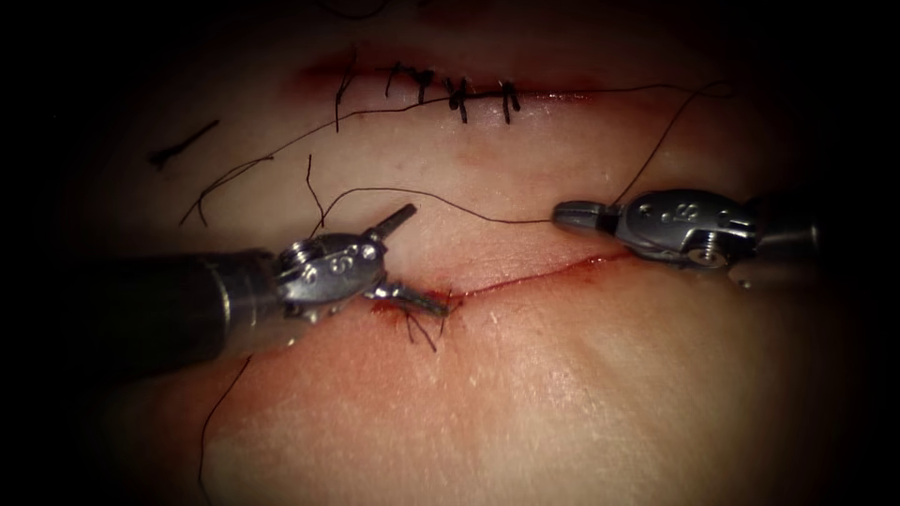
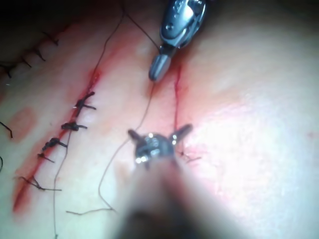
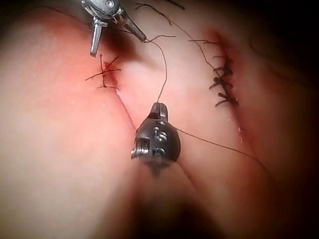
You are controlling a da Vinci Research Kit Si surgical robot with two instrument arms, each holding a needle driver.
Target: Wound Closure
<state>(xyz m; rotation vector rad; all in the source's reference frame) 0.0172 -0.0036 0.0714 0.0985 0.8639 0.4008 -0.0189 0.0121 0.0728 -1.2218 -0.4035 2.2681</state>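
Observation:
My right tool (image 1: 562,216) comes in from the right above the open cut (image 1: 544,272), jaws shut on the black thread (image 1: 422,194). That thread runs left across the tissue (image 1: 581,394) toward the left tool. A second strand rises from the right tool to the upper right. My left tool (image 1: 429,258) stands with its jaws spread wide and nothing between them. Its lower jaw lies just above a knotted stitch (image 1: 424,323) at the cut's left end. In the right wrist view the right tool (image 3: 159,107) grips the thread (image 3: 163,74), and the knot (image 3: 104,73) sits below the open left tool (image 3: 118,44).
A second cut (image 1: 459,94) higher on the tissue is closed with several dark stitches, with thread tails trailing left. A short cut end of thread (image 1: 183,142) lies at the upper left. Red fluid (image 1: 394,309) marks the open cut's left end. Another strand (image 1: 216,412) runs down below the left shaft.

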